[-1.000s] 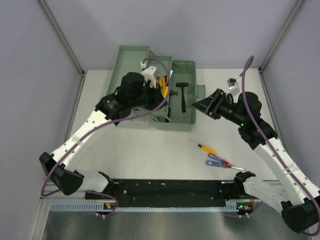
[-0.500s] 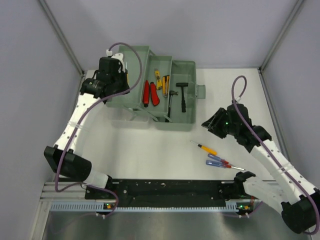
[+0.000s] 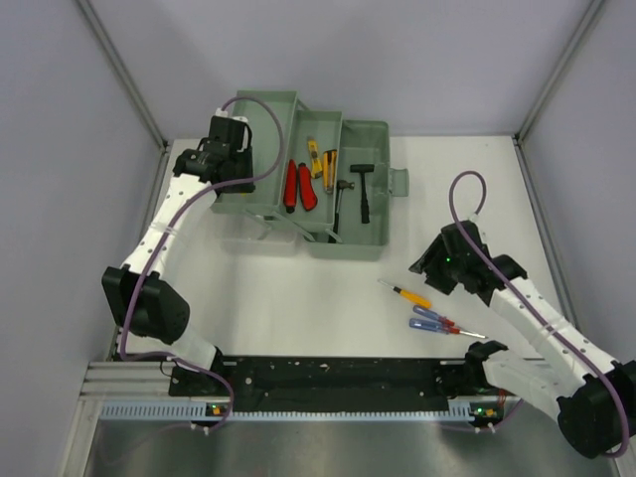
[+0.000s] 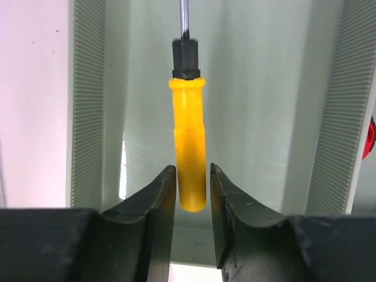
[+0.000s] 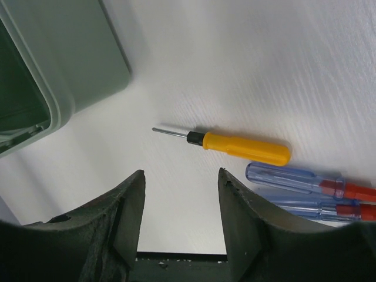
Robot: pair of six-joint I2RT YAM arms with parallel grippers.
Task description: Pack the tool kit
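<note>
left wrist view: the left pincer (image 4: 192,176) has the butt of a yellow screwdriver (image 4: 188,138) between its fingertips (image 4: 158,197). the gaps are so thin that i cannot tell whether the tips pinch it or stand free of it. the tool lies lengthwise in a narrow ribbed tray (image 4: 88,117), shaft pointing away from the wrist. from above, this is the far-left tray of the toolbox (image 3: 363,127).

right wrist view: the right pincer (image 5: 181,176) is spread wide with nothing in it, hanging over bare table (image 5: 264,64). just ahead and slightly to its right lies a 2nd yellow-handled screwdriver (image 5: 244,148). its tip points toward the toolbox corner and its handle points away. its long axis runs nearly along the line from one finger to the other. so i judge the wrist needs roughly a quarter turn before the tips can close across the handle. 2 blue-handled screwdrivers (image 5: 294,176) lie side by side just beyond it.

the right arm is much the nearer to these 3; the left is well away over the box.

in the box, the middle tray holds 2 red-handled tools (image 3: 298,187) and 2 yellow utility knives. the right compartment holds 2 small hammers (image 3: 363,189). the packing looks over half done, with 3 screwdrivers left out on the table.
</note>
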